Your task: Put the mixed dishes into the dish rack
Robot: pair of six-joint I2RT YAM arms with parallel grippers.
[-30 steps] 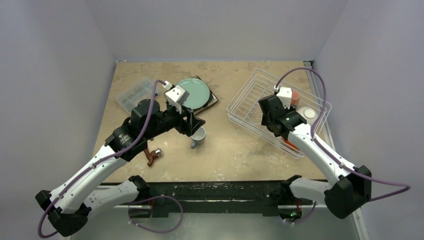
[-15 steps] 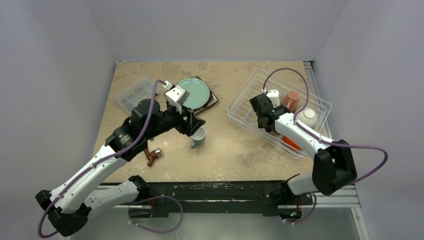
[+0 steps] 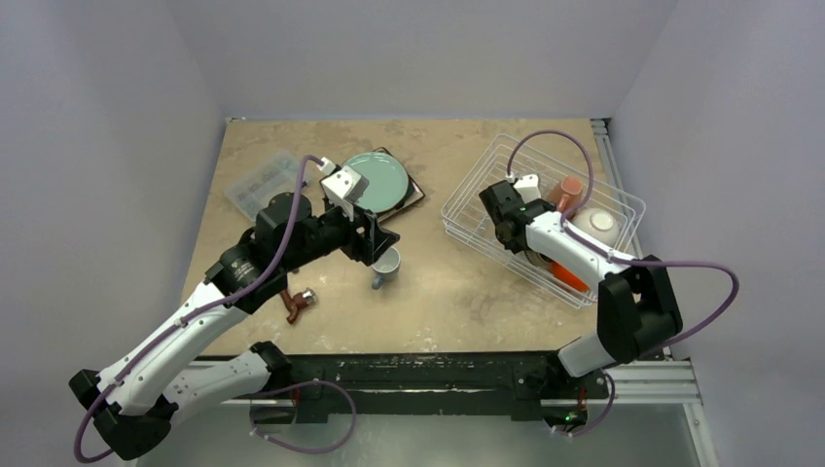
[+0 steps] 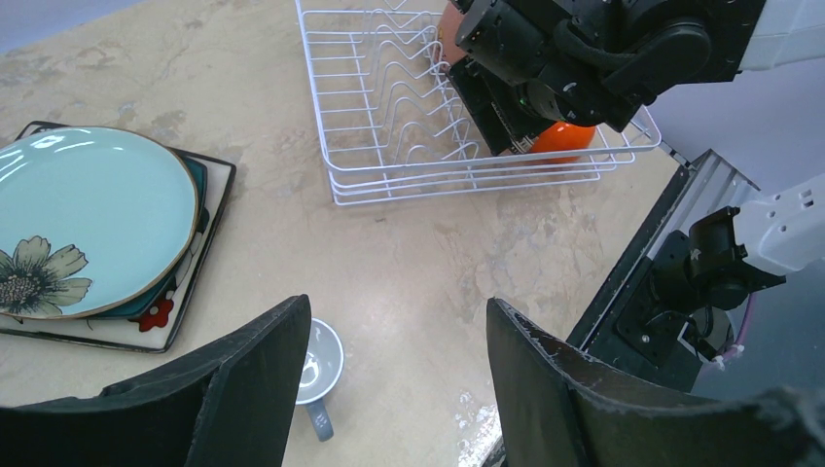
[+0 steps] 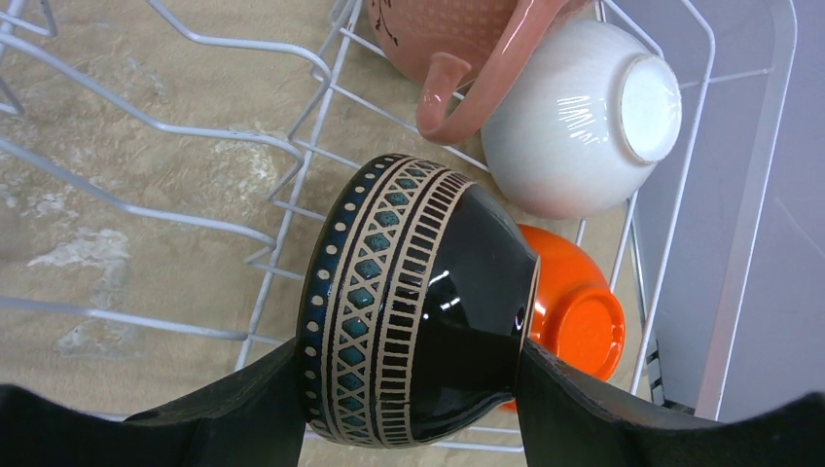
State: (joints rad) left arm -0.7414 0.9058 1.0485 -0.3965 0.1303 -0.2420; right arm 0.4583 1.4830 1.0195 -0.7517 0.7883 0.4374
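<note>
My right gripper (image 5: 409, 358) is shut on the dark brown patterned bowl (image 5: 418, 292), one finger at its rim and the other at its foot, holding it on its side inside the white wire dish rack (image 3: 467, 209). Beside it in the rack lie the pink mug (image 5: 457, 49), the white bowl (image 5: 574, 117) and the orange bowl (image 5: 579, 311). My left gripper (image 4: 394, 379) hangs open well above the pale blue mug (image 4: 321, 365), which stands on the table. The round teal plate (image 3: 379, 178) rests on the square flower-patterned plate (image 3: 415, 195).
A clear plastic compartment box (image 3: 258, 180) sits at the table's far left. A brown object with a silver end lies near the left arm. The rack's upright tines (image 4: 409, 88) fill its left half.
The right arm has folded in and lowered its gripper over the rack with the dark bowl in it. The left arm has stayed still.
</note>
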